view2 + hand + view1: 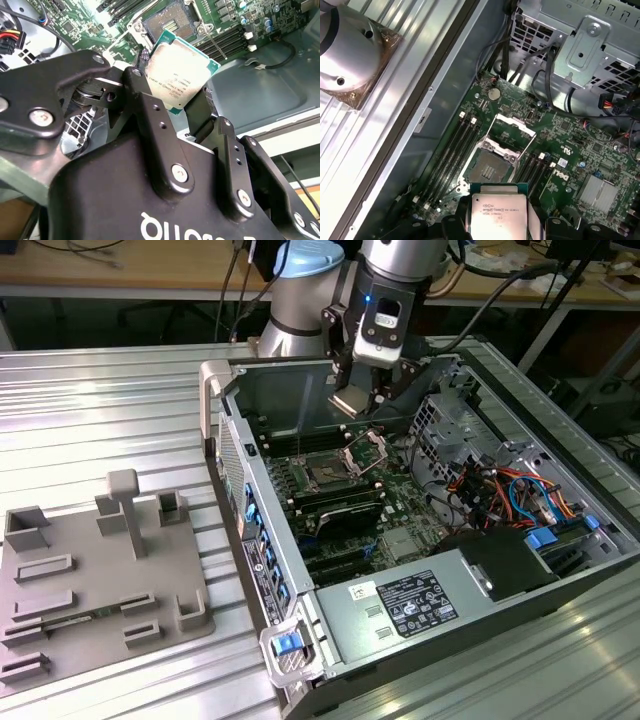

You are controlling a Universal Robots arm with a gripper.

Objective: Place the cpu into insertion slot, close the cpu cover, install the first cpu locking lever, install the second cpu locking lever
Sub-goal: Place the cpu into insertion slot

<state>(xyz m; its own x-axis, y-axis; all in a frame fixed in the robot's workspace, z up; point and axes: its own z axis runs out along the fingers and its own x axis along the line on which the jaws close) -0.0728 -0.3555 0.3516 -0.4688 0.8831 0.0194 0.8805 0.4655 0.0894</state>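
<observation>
My gripper (355, 400) hangs inside the open computer case, shut on the cpu (180, 72), a flat square chip with a silver top and green edges, also seen as the cpu (495, 212) and the cpu (352, 401). The chip is held in the air above the motherboard. Below it lies the insertion slot (487, 170), a dark square socket, bare, also seen as the slot (327, 472) and the slot (167, 20). The cpu cover (512, 132), a silvery hinged frame, stands raised open at the socket's far side, also the cover (365, 450).
Long black memory slots (452, 145) flank the socket. A metal drive cage (580, 45) and coloured cables (510, 495) fill the case on the exterior view's right. A grey fixture tray (90, 580) lies on the ribbed table at the exterior view's left.
</observation>
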